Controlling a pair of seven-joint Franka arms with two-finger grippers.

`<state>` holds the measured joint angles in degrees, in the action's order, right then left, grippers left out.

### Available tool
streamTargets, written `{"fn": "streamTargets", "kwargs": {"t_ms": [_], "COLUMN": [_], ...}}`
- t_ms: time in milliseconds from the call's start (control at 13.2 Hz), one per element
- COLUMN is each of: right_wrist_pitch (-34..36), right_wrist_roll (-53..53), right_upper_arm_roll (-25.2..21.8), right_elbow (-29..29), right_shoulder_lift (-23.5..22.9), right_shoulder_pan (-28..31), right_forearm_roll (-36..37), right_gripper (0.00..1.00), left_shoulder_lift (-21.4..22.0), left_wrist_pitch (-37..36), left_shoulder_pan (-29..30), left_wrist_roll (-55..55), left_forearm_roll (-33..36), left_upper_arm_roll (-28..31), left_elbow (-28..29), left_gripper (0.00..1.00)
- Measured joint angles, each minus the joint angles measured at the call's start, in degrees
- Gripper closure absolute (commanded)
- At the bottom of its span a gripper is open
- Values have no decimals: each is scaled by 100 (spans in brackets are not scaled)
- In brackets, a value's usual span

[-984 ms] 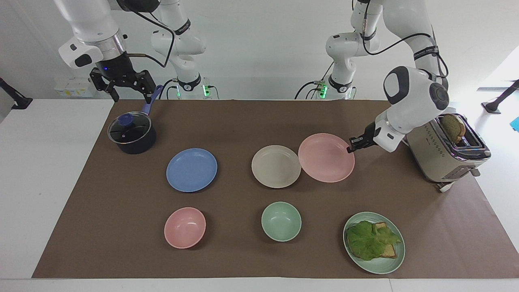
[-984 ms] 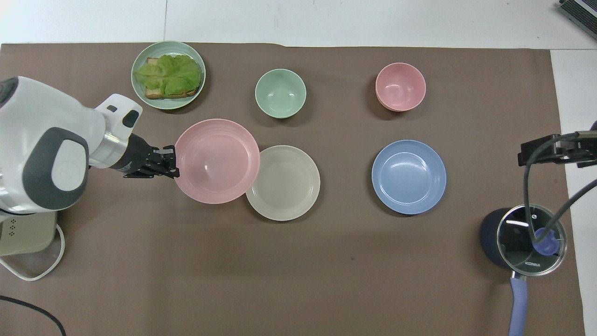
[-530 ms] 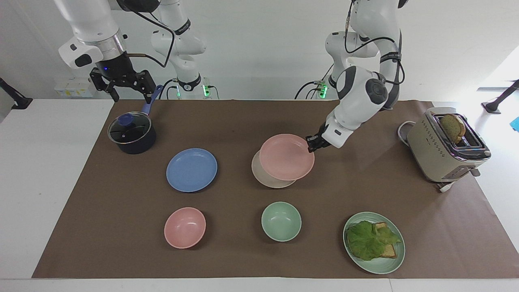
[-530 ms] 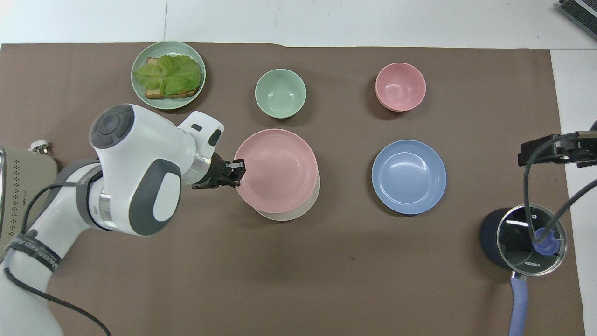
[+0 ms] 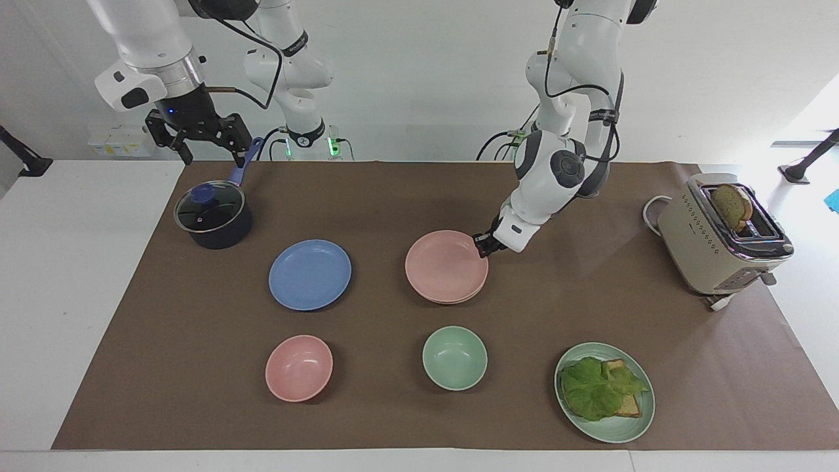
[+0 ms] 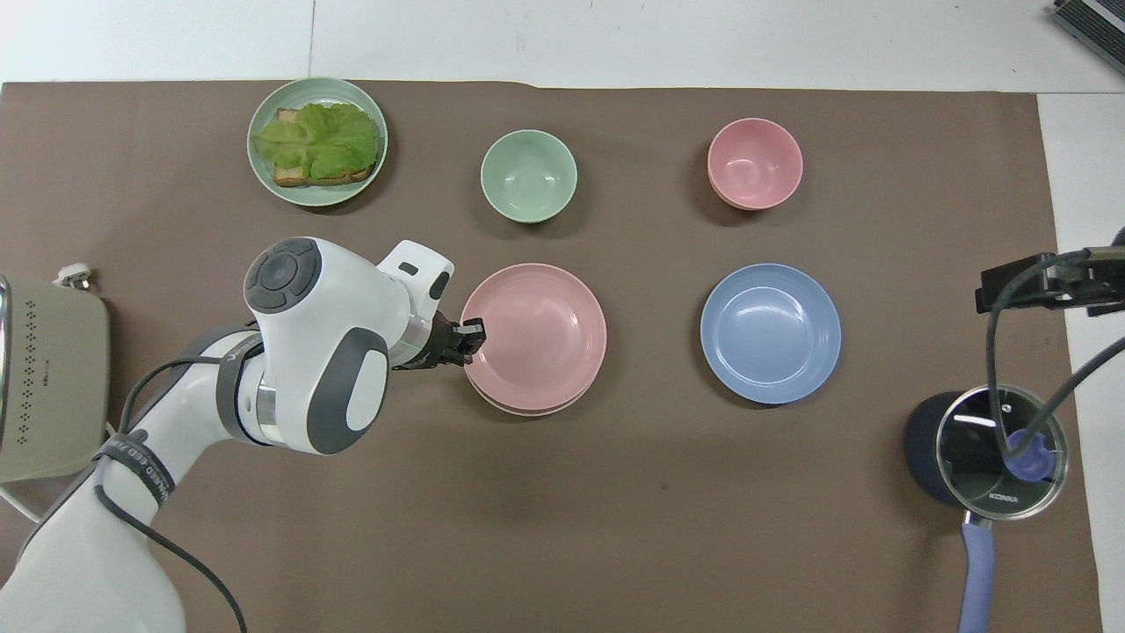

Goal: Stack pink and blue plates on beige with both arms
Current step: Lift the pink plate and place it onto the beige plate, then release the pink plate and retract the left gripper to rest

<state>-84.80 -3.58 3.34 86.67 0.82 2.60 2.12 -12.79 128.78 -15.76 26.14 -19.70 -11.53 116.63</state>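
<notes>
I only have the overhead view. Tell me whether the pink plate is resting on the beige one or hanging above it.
Observer: In the facing view the pink plate sits low on the beige plate with no gap showing. The left gripper is shut on its rim.
Operator: Report the right gripper. I see only a bit of it.
Observer: The right gripper waits open in the air above the pot, holding nothing.
Operator: Check the toaster.
Observer: The toaster has a slice of bread standing in its slot.
</notes>
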Motion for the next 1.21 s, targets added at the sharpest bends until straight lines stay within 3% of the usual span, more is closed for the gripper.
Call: {"fn": "streamTargets", "kwargs": {"t_ms": [76,151,454,681,832,1211], "right_wrist_pitch": [0,0,0,0,0,0], "right_wrist_roll": [0,0,0,0,0,0], "right_upper_arm_roll": [0,0,0,0,0,0], "right_elbow": [0,0,2,18,19,20], "right_shoulder_lift": [0,0,0,0,0,0], "right_shoulder_pan": [0,0,0,0,0,0], "right_forearm_roll": [0,0,0,0,0,0], "right_gripper": [0,0,0,0,0,0], "left_shoulder_lift": [0,0,12,58,125,358], "left_wrist_pitch": [0,0,10,-69,-656,-2270], "left_shoulder_pan": [0,0,5,252,723,1941], "left_wrist_roll": [0,-1,-9,-25,-321,-2023], "left_forearm_roll": [0,0,52,686,1167,1443], "left_upper_arm_roll": [0,0,12,163,213,268], "left_elbow": [16,21,6,-183,-603,-1984], "left_gripper": [27,0,0,0,0,0]}}
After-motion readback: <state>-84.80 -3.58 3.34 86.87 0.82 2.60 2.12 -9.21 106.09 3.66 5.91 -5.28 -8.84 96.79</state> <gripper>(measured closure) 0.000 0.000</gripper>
